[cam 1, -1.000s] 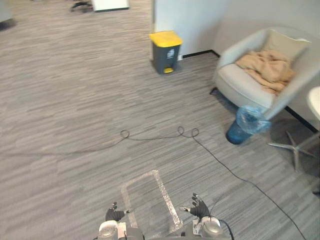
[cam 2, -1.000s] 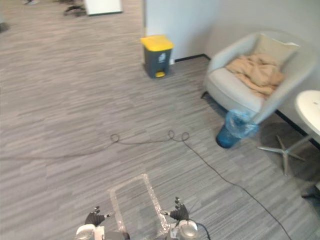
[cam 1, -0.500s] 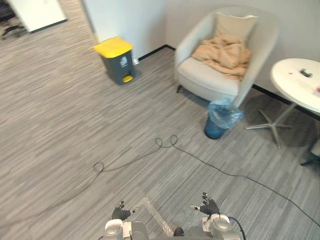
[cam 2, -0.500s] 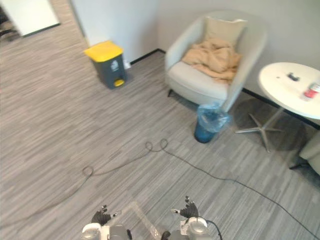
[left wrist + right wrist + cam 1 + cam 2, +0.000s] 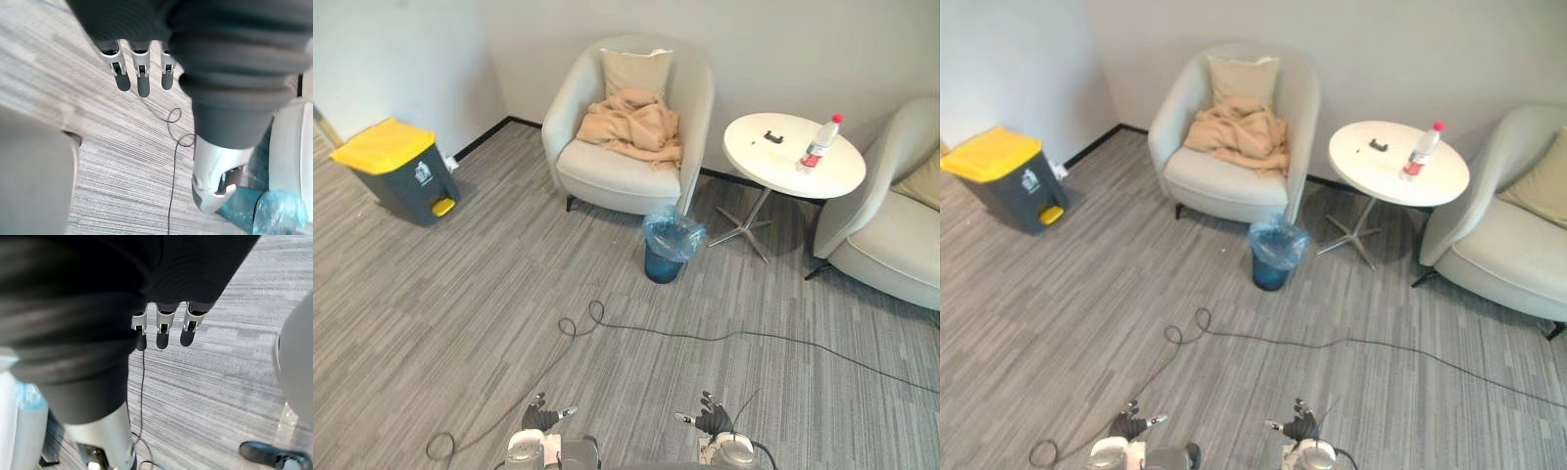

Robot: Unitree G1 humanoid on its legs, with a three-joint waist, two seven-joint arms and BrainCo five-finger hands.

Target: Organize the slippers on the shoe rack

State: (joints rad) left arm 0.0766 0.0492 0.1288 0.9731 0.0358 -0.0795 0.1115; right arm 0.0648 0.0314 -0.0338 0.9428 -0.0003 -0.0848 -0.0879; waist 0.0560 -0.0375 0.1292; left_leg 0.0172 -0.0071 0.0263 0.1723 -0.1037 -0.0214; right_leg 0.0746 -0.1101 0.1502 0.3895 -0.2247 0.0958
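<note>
1. Left robot hand [image 5: 540, 419] is high over the grey carpet floor [image 5: 460, 294]. Its fingers [image 5: 143, 81] are straight and relaxed, holding nothing.
2. Right robot hand [image 5: 710, 423] is beside it, apart from it and also over the floor. Its fingers [image 5: 164, 330] are straight and it is empty.
3. Slippers and shoe rack: cannot tell where they are from these views.
4. A blue bin with a bag liner [image 5: 668, 245] is ahead of the right robot hand, well apart from it.
5. Beyond the bin is a cream armchair [image 5: 607, 166], with a tan blanket [image 5: 631, 122] on its seat and a cushion [image 5: 634, 70] against its back.
6. Ahead and right of the right robot hand is a round white worktop [image 5: 783, 166]. A bottle [image 5: 817, 145] stands upright on it, near a small dark item [image 5: 772, 137].
7. A second armchair [image 5: 891, 225] is further right.
8. A grey bin with a yellow lid [image 5: 396, 171] is far ahead and left of the left robot hand.
</note>
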